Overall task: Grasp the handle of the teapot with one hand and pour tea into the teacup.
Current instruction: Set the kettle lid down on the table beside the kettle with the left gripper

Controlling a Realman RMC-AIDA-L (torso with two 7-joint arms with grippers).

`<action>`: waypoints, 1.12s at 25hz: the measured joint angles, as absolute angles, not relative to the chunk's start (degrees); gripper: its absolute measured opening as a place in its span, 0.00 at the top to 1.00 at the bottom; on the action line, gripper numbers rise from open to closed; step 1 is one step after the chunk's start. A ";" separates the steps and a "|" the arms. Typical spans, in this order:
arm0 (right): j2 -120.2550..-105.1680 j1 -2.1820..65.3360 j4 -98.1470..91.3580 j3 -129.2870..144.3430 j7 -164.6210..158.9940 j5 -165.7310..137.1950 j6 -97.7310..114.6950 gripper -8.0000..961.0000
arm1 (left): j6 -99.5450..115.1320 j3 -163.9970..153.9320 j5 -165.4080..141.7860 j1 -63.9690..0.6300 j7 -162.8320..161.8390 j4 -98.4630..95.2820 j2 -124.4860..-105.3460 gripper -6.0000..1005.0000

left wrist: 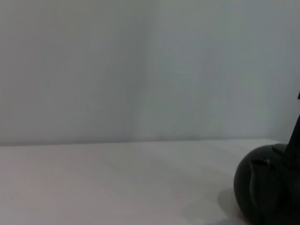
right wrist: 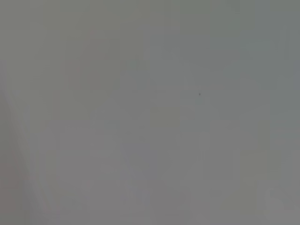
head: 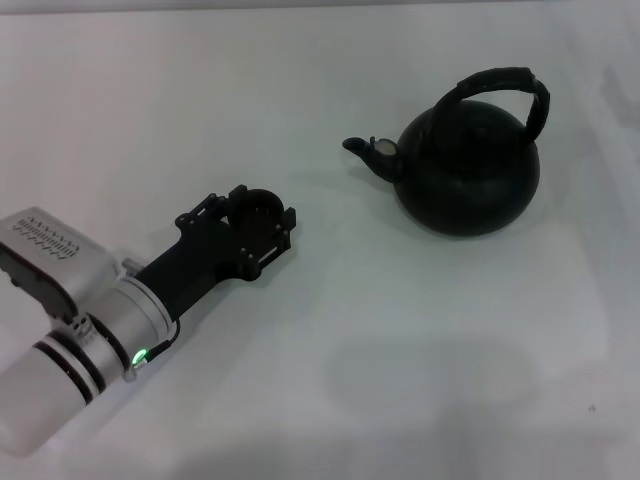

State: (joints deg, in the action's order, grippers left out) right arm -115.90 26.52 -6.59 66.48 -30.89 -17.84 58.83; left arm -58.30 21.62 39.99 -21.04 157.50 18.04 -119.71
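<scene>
- left gripper [head: 262, 222] spread around the teacup [head: 257, 213], fingers beside its rim; whether they pinch it, cannot tell
- teapot [head: 468, 178] upright on white table [head: 330, 380], well apart

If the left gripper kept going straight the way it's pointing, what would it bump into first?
Probably the teacup, already sitting between the left gripper fingers. Past that, its line seems to run just left of the teapot spout, over bare table.

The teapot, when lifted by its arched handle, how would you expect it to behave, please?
The teapot looks large and round-bellied, so it is probably heavy for one gripper, more so if filled. Hung from the handle arching over its top, it may swing or tip toward the spout. The handle's wrapped, ribbed look should resist slipping. The left gripper is at the teacup.
</scene>
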 joint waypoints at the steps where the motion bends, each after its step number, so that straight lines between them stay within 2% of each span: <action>1: -115.92 26.52 -6.59 66.47 -30.91 -17.84 58.84 0.09 | -58.08 21.62 39.93 -21.10 157.48 18.06 -119.73 0.30; 28: -115.85 26.19 -6.57 66.27 -30.89 -17.84 58.98 0.09 | -55.48 20.91 39.20 -20.80 157.15 18.89 -119.71 0.30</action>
